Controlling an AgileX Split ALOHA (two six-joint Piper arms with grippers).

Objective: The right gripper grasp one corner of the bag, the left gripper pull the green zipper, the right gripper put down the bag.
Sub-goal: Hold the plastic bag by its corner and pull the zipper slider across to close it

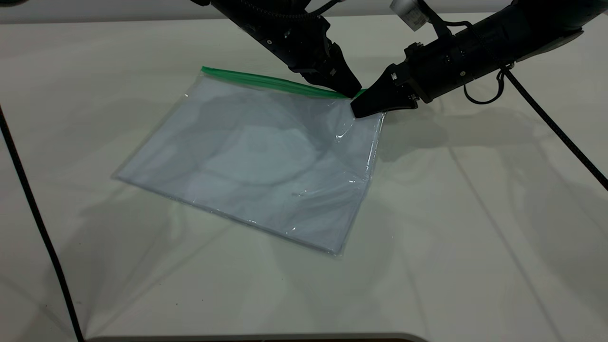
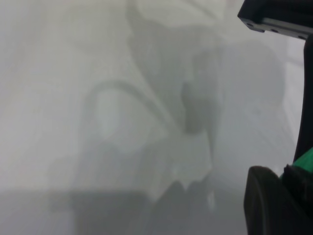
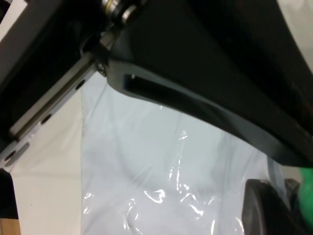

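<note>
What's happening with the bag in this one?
Both arms have met at the far right corner of the bag, which lies flat on the white table. The right gripper is clamped on that corner, and the plastic wrinkles beside it. The left gripper has its tip at the same end of the green zipper. Whether it has hold of the slider can't be seen.
</note>
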